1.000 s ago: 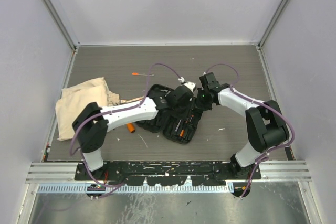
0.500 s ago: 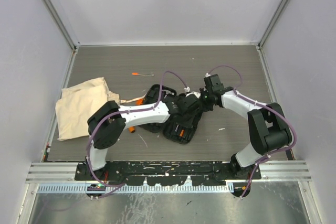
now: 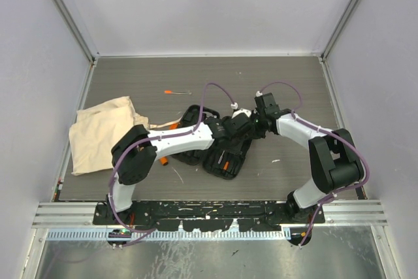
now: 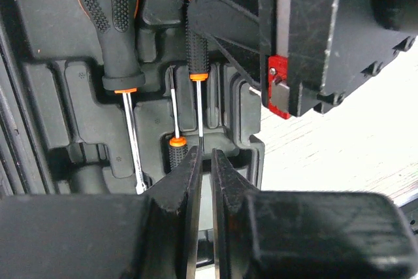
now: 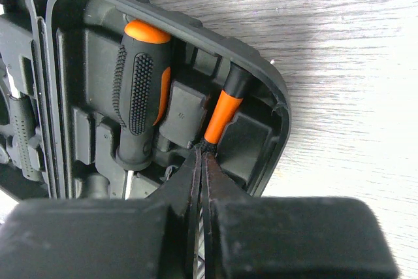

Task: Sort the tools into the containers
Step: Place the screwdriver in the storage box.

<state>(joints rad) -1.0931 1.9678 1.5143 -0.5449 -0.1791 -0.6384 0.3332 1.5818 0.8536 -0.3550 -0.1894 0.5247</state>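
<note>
The beige cloth bag (image 3: 101, 132) lies at the left, and the open black tool case (image 3: 212, 161) sits at centre with screwdrivers (image 4: 117, 24) in its slots. My right gripper (image 5: 201, 161) is clenched, its tips on the slim driver (image 5: 222, 112) in the case. My left gripper (image 4: 204, 155) shows a slit at that driver's shaft, and I cannot tell whether it grips.

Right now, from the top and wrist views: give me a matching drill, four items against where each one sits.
Items:
1. cloth bag
2. loose thin driver
3. thick screwdriver
4. tool case

Places:
A. on the bare table, beyond the case
B. seated in a moulded slot
C. lying open, mid-table
D. by the table's left edge

Pairs: 1-D, 2-A, 3-B, 4-C.
</note>
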